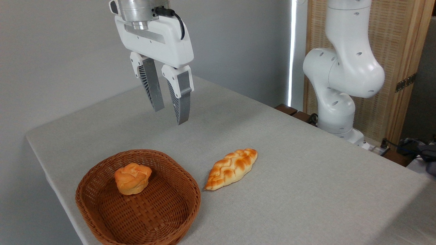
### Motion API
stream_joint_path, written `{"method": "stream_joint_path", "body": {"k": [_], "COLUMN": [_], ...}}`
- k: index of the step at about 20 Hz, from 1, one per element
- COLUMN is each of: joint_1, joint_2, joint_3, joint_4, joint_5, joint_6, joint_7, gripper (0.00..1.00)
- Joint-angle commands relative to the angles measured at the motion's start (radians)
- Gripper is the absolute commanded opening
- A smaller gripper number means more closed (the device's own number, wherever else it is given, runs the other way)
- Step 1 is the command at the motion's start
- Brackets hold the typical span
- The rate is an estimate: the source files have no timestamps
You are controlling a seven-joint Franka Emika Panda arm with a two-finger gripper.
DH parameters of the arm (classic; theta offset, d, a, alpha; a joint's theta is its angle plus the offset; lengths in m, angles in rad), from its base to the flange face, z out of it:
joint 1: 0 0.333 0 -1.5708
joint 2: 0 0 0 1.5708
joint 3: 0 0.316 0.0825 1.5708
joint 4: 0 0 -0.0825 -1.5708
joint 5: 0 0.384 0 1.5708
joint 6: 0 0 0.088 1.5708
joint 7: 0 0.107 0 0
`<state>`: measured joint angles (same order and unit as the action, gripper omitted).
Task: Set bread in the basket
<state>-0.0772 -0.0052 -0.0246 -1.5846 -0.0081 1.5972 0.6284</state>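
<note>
Single fixed view, raised, near the table (306,177) front corner, looking obliquely down across it. Arm base (337,115) at 2 o'clock, wall behind at 12 o'clock. Close range.

- The table (306,177) is wearing a plain light-grey cloth cover, its rounded left corner showing.
- The basket (190,190) is sitting near the front-left edge, its front rim cropped by the frame.
- The bread (231,168) is lying just beside the basket, toward the table's middle, slanting toward the far right edge.
</note>
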Motion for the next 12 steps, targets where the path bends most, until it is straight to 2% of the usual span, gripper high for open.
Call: {"method": "stream_joint_path", "body": {"k": [1, 12], "joint_1": [0.002, 0.000], "joint_2": [-0.007, -0.010], "joint_3": [0.000, 0.000], "joint_4": [-0.012, -0.029], "joint_5": [0.000, 0.002], "joint_6": [0.006, 0.003], "joint_7": [0.004, 0.005], "gripper": [1.00, 1.00]}}
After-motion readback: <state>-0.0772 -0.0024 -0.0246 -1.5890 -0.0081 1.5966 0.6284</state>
